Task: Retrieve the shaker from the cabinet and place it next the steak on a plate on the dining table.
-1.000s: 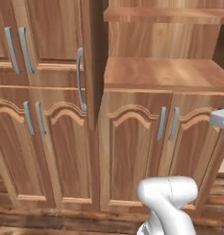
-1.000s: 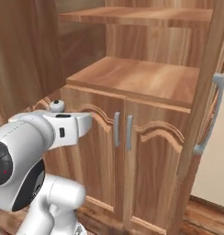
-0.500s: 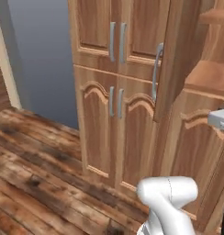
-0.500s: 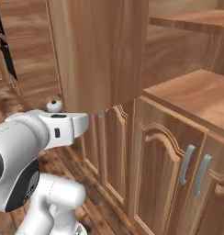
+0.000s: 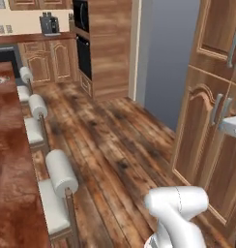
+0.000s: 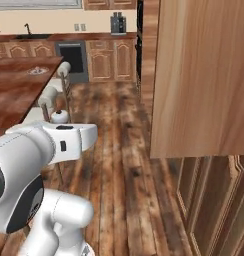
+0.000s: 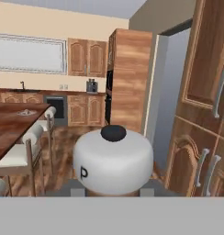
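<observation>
A small shaker [image 7: 113, 161] with a pale rounded top, a dark cap at its centre and a letter "P" on its side fills the lower middle of the hand view, sitting right at the gripper [image 7: 113, 190], whose fingers are drawn in tight on it from either side. Behind it, at the left of that frame, the long glossy reddish-brown dining table [image 7: 10, 126] runs away toward the far wall, with a small round plate [image 7: 25, 112] lying near its far end; what lies on the plate is too small to make out. White-cushioned stools [image 5: 54, 191] line the table's edge down the left of the left base view, above dark plank flooring [image 5: 115, 150]. The tall warm-brown wood-grain cabinet [image 5: 212, 106], with arched-panel lower doors and grey bar handles [image 5: 220, 110], stands along the right of that frame, and its plain open door [image 6: 204, 75] takes up the upper right of the right base view. A grey wall [image 5: 170, 53] stands just left of the cabinet. In the right base view the plate [image 6: 38, 71] shows at the upper left on the tabletop, well apart from the robot's white arm [image 6: 39, 150] in the lower left.
</observation>
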{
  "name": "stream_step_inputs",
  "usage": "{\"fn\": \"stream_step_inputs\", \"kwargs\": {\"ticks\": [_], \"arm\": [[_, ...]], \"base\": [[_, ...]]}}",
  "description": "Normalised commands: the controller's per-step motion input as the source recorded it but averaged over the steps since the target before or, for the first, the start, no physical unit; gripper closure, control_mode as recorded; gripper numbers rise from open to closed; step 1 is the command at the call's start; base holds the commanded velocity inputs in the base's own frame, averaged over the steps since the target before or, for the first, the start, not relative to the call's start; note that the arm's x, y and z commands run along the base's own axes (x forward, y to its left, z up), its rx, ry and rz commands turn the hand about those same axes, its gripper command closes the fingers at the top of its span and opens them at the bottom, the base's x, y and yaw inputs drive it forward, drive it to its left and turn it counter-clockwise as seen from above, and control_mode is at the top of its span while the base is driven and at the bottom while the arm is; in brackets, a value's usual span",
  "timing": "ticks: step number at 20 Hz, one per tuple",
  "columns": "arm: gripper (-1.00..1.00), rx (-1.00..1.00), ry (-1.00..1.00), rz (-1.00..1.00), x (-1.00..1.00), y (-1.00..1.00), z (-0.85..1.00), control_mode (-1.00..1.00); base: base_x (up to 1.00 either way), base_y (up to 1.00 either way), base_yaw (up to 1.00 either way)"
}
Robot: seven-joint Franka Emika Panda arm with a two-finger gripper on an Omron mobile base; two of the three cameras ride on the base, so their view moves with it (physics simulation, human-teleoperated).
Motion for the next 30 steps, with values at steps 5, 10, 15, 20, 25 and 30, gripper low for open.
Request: {"fn": "stream_step_inputs", "kwargs": {"ticks": [5, 10, 15, 20, 25, 30], "arm": [[1.0, 0.0, 0.0, 0.0, 0.0, 0.0, 0.0, 1.0], [1.0, 0.0, 0.0, 0.0, 0.0, 0.0, 0.0, 1.0], [1.0, 0.0, 0.0, 0.0, 0.0, 0.0, 0.0, 1.0], [1.0, 0.0, 0.0, 0.0, 0.0, 0.0, 0.0, 1.0], [1.0, 0.0, 0.0, 0.0, 0.0, 0.0, 0.0, 1.0], [1.0, 0.0, 0.0, 0.0, 0.0, 0.0, 0.0, 1.0]], "base": [[0.0, 0.66, 0.73], [0.54, 0.2, 0.34], [0.94, 0.16, 0.04], [0.99, 0.2, 0.0], [1.0, 0.06, 0.0], [1.0, 0.02, -0.01]]}}
